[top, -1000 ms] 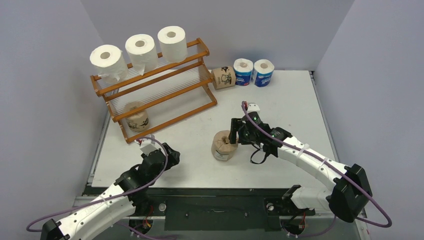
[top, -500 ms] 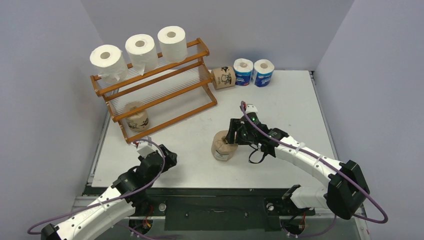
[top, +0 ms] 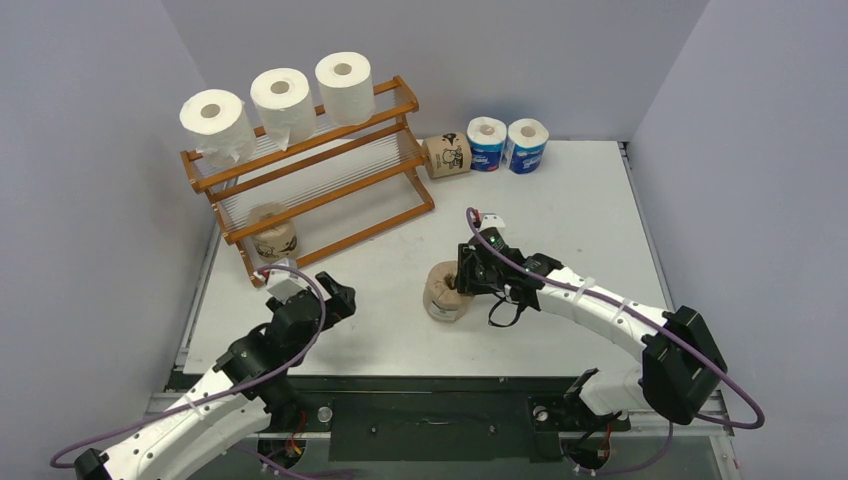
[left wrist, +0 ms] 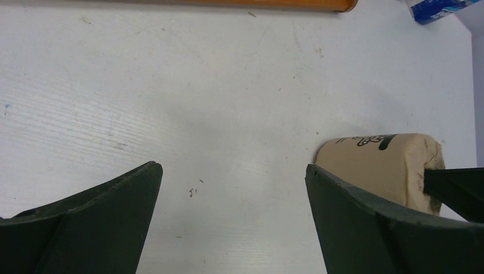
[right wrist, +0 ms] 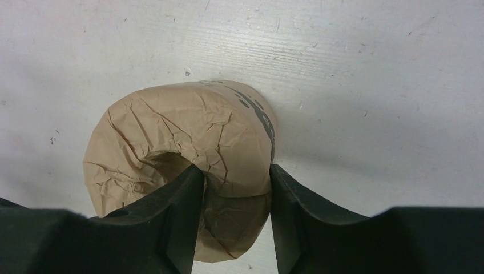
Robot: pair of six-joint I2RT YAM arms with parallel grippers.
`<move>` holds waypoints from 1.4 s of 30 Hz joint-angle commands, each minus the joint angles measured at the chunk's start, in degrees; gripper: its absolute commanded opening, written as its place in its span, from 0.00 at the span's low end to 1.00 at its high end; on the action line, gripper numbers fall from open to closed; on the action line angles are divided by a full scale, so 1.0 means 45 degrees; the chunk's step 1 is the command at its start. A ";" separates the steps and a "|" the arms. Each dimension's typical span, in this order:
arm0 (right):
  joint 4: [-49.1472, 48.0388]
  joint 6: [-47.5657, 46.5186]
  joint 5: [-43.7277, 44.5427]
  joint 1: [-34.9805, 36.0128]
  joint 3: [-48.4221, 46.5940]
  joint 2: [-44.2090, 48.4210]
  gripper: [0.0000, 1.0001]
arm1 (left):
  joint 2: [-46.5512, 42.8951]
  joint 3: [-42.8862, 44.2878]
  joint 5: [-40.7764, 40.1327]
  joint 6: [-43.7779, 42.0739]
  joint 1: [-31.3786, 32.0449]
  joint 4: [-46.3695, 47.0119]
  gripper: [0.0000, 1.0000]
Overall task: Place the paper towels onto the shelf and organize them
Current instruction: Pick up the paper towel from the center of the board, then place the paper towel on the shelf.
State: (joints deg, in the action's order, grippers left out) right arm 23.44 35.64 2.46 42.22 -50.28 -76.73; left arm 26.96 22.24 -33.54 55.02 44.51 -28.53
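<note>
Three white rolls (top: pixel 281 98) top the shelf (top: pixel 345 243); three brown rolls (top: pixel 272 238) and two blue-and-white rolls (top: pixel 487 143) sit lower. The right gripper (right wrist: pixel 235 177), looser before, now pinches the brown roll (top: pixel 443 297) on the table (top: pixel 580 200). The left gripper (left wrist: pixel 232 166) has spread wide.

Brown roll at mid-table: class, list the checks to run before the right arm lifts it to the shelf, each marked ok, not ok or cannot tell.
1. The right gripper straddles the wall of the brown roll, one finger in the core, one outside: ok.
2. Grip firm enough to lift: cannot tell.
3. The left gripper is open, empty and apart from that roll: ok.
4. The shelf has free room beside the shelved brown roll: ok.
5. Bare table between roll and shelf: ok.
</note>
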 commanded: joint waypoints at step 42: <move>0.0092 0.1559 0.1253 0.1265 -1.2922 -0.9359 0.32 | -0.1790 0.4107 -0.3839 -0.2680 -0.0157 -0.1828 0.96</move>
State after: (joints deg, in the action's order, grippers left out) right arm 25.93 40.58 6.70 46.96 -102.89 -117.91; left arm 19.31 40.91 -50.76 43.03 44.10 -38.41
